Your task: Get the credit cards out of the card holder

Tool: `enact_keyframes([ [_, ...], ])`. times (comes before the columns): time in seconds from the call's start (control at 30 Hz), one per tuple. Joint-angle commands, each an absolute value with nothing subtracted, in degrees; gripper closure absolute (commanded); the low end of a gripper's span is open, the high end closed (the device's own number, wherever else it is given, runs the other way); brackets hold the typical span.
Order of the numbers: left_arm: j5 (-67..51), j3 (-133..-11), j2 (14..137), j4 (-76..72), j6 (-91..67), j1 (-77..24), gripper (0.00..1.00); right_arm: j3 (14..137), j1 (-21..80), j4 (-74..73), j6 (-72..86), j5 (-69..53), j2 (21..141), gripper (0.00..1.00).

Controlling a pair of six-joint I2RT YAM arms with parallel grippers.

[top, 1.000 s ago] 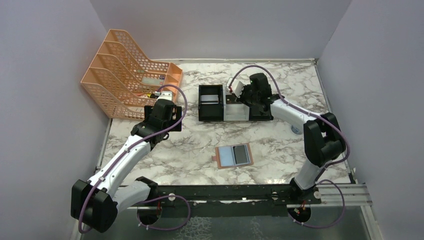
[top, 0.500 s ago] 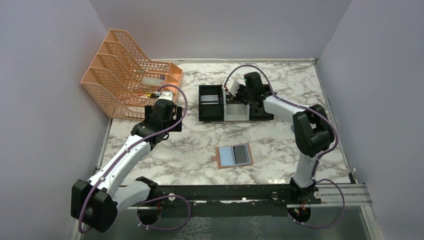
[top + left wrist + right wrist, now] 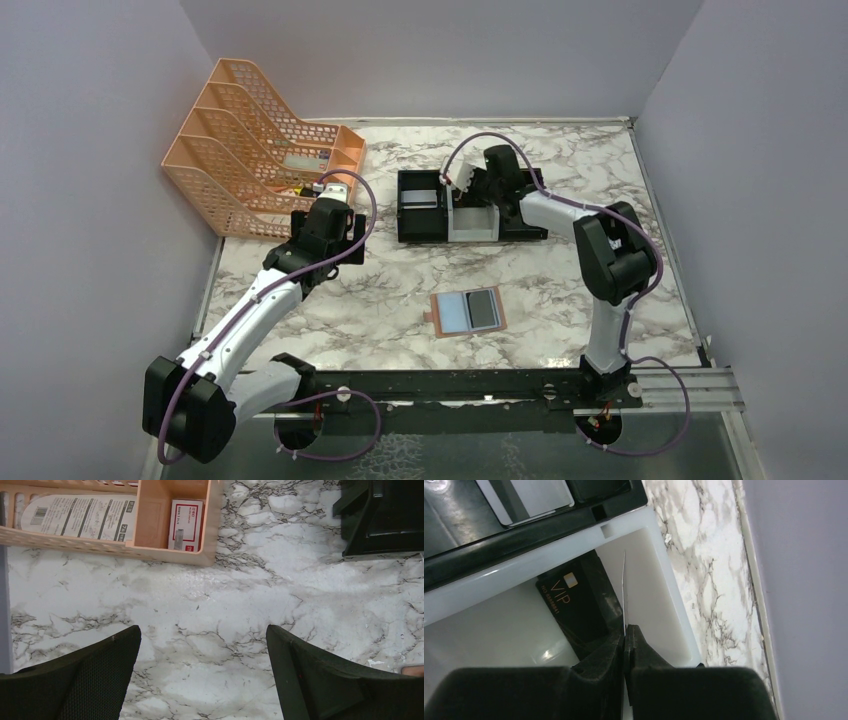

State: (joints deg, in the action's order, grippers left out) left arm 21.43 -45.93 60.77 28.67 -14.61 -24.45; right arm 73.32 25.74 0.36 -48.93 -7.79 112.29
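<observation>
The credit cards are judged to be light, thin and stiff with a little spring, their glossy faces likely slippery, so a hold is best taken across both faces at an exposed edge; the card holder (image 3: 450,313) is judged soft and light enough to be dragged along unless it is pinned down; it is seen lying open on the table (image 3: 240,580) near the front middle, with a dark card (image 3: 484,309) seated in its right half, the pale lining of the left half being bare; the right gripper (image 3: 625,632) is found well apart from it, at the far side, its jaws pressed together on a pinched card (image 3: 624,580) that is seen edge-on as a fine pale line; this card is held upright above the white tray (image 3: 499,585), close to that tray's far wall, and a black VIP card (image 3: 574,605) is seen lying flat on the tray floor just beside it; the left gripper (image 3: 203,630) is held with its jaws spread wide over bare marble, nothing between them, near the orange rack (image 3: 150,554) and likewise apart from the card holder.
</observation>
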Motion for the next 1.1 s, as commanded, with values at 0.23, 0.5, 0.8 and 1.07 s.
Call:
enact_keyframes([
  [0.23, 19.7, -46.9, 61.4, 29.1, -13.5, -24.2, 0.01, 73.0, 26.5, 8.8, -52.8, -6.8, 115.7, 0.96],
  [0.5, 19.8, -46.8, 61.3, 29.1, -13.4, -24.2, 0.01, 73.0, 26.5, 7.5, -54.1, -7.8, 115.7, 0.93],
  [0.8, 19.7, -46.8, 61.6, 29.1, -13.3, -24.1, 0.01, 71.5, 26.5, 6.5, -55.2, -7.2, 114.0, 0.81],
  [1.07, 19.5, -46.8, 61.5, 29.1, -13.3, -24.2, 0.01, 71.4, 26.5, 2.8, -55.3, -8.1, 113.6, 0.73],
])
